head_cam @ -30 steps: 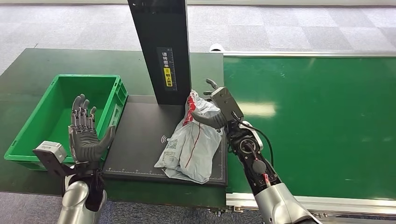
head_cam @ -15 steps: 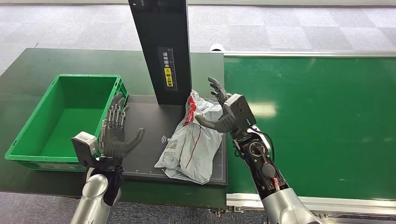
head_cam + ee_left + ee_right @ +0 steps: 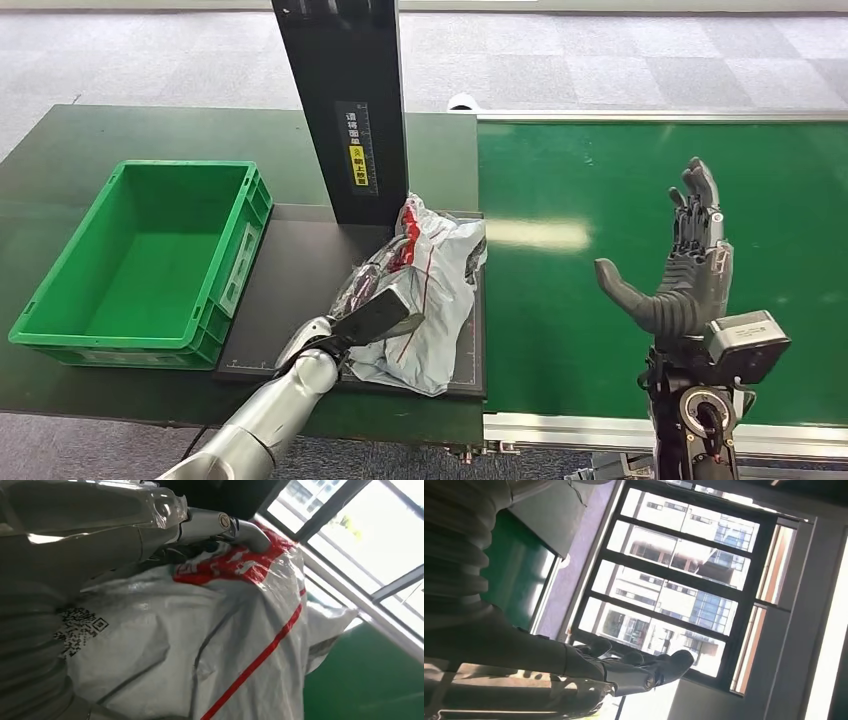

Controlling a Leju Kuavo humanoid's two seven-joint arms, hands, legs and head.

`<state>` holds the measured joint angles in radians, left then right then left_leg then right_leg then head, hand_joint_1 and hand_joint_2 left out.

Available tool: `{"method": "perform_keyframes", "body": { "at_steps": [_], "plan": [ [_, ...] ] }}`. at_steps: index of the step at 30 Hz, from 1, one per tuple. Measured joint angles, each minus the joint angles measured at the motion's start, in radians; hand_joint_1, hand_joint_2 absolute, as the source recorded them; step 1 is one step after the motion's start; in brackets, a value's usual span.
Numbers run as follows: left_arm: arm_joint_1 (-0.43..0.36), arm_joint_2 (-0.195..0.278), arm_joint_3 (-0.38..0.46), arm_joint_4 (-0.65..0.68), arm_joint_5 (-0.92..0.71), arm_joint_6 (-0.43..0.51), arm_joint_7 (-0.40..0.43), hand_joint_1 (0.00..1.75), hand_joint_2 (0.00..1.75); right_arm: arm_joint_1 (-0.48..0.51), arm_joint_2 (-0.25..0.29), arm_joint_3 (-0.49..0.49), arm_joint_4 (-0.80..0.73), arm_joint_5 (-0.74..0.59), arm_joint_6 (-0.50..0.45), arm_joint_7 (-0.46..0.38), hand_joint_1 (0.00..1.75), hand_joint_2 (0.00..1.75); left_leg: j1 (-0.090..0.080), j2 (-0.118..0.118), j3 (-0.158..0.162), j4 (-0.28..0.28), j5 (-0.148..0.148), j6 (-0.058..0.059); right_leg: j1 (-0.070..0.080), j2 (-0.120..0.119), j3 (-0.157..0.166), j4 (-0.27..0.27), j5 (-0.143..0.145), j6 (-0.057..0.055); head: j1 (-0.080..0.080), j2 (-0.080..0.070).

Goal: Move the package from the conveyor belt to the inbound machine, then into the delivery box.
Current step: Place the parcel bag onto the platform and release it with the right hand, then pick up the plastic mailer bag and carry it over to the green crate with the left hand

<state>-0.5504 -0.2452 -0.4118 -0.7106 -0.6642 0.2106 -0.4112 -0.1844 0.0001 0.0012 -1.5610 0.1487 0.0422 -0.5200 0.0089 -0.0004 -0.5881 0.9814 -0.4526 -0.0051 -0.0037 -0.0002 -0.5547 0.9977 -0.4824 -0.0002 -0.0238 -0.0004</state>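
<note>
Delivery box [image 3: 60, 300] sits left of my left hand [image 3: 375, 300], which has reached over and now lies on the package [image 3: 430, 310] on the inbound machine [image 3: 290, 290]; grip unclear. My right hand [image 3: 685, 270] let go, spread above the conveyor belt [image 3: 600, 330]. Handover starting.

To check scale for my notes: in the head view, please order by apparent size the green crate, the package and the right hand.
1. green crate
2. package
3. right hand, though it is nearer the camera.
</note>
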Motion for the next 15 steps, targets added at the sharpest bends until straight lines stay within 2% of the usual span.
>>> {"method": "perform_keyframes", "body": {
  "at_steps": [1,3,5,7,9,15],
  "plan": [
    [-0.011,-0.003,-0.012,0.028,-0.022,0.004,0.014,0.0,1.75,0.007,-0.007,-0.009,-0.009,-0.006,-0.001,-0.008,0.0,1.75,0.0,0.0,0.0,0.0,0.0,0.0,0.0,0.0,0.0,0.0,0.0,0.0,0.0,0.0],
    [-0.033,-0.01,-0.039,0.081,-0.086,0.038,0.055,0.32,1.75,0.018,-0.021,-0.019,-0.021,-0.017,-0.002,-0.021,0.0,1.75,0.0,0.0,0.0,0.0,0.0,0.0,0.0,0.0,0.0,0.0,0.0,0.0,0.0,0.0],
    [-0.05,-0.017,-0.076,0.127,-0.186,0.11,0.124,1.17,1.75,0.023,-0.029,-0.021,-0.028,-0.023,-0.002,-0.027,0.0,1.75,0.0,0.0,0.0,0.0,0.0,0.0,0.0,0.0,0.001,0.0,0.0,0.0,0.0,0.0],
    [-0.064,-0.025,-0.118,0.162,-0.274,0.178,0.189,1.71,1.75,0.024,-0.033,-0.021,-0.03,-0.026,-0.002,-0.028,0.0,1.75,0.0,0.0,0.0,0.0,0.0,0.0,0.0,0.0,0.001,0.0,0.0,0.0,0.0,0.0],
    [-0.073,-0.032,-0.147,0.188,-0.308,0.211,0.217,1.75,1.75,0.023,-0.035,-0.021,-0.031,-0.026,-0.002,-0.028,0.0,1.75,0.0,0.0,0.001,0.0,0.0,0.0,0.0,0.0,0.002,0.0,0.0,0.0,0.0,0.0],
    [-0.097,-0.035,-0.17,0.222,-0.312,0.225,0.218,1.75,1.75,0.021,-0.036,-0.021,-0.031,-0.028,-0.002,-0.026,0.0,1.75,0.0,0.0,0.004,0.0,0.0,0.0,0.0,-0.001,0.007,0.0,0.0,0.0,0.0,0.0]
  ]
}}
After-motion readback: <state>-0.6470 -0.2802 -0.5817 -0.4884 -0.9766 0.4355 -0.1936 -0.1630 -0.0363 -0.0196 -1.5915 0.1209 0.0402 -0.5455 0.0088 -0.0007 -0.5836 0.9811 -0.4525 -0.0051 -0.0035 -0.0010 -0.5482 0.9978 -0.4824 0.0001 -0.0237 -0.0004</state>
